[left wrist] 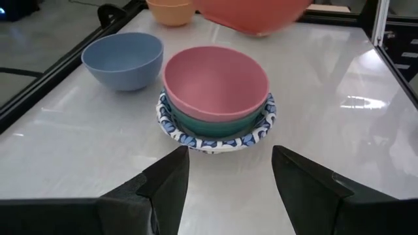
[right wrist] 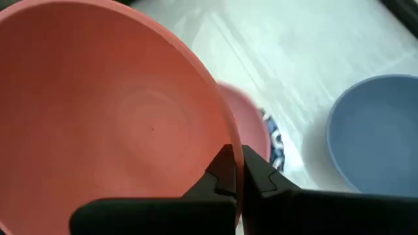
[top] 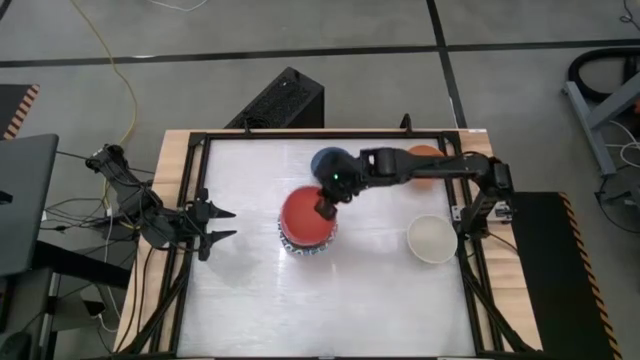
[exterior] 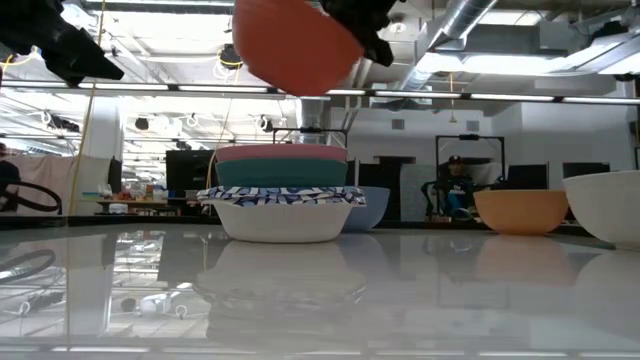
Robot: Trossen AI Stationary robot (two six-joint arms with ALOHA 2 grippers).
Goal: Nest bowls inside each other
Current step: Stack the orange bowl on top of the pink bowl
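Black and spread wide, my left gripper waits at the table's left edge with nothing between its fingers, parked clear of the work so my other arm has room. Next along, near the middle of the table, stands the stack: a white bowl with a blue patterned rim at the bottom, a green bowl in it and a pink bowl on top, its hollow open to take the next one. Above that stack I carry the red bowl, held tilted and well off the pile, because my right gripper pinches only its rim, fingers shut on the thin wall. I judge it needs levelling and centring before I let go. Just behind the stack sits the blue bowl, and further right the orange bowl and the cream bowl wait their turn, apart from one another.
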